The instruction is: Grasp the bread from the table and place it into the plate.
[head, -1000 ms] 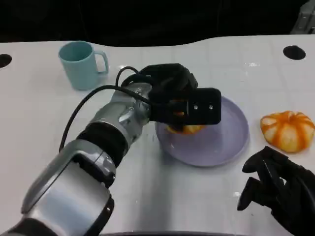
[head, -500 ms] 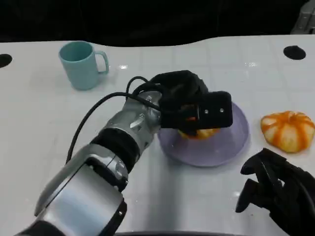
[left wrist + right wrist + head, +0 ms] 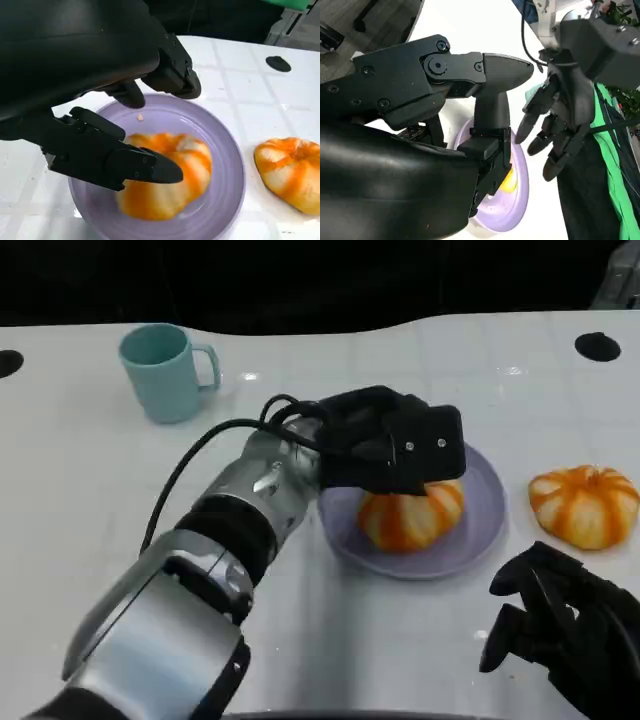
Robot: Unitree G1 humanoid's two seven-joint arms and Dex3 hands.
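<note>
An orange-and-white striped bread (image 3: 412, 518) lies in the purple plate (image 3: 482, 525), slightly left of its middle. My left hand (image 3: 392, 445) hovers just above the bread's far side with its fingers spread and nothing in them. The left wrist view shows the same bread (image 3: 165, 175) resting on the plate (image 3: 227, 150) under the parted fingers (image 3: 150, 167). A second striped bread (image 3: 585, 505) sits on the table right of the plate. My right hand (image 3: 560, 640) hovers at the near right, holding nothing, with its fingers apart (image 3: 485, 70).
A teal mug (image 3: 165, 370) stands at the far left. Round black holes (image 3: 597, 345) mark the table's far corners. The second bread (image 3: 290, 167) lies close beside the plate's rim. White table stretches between the mug and the plate.
The left hand has let go of the bread, which now lies partly covered in the plate. The hand has risen and drawn back slightly. The right hand has stayed put.
</note>
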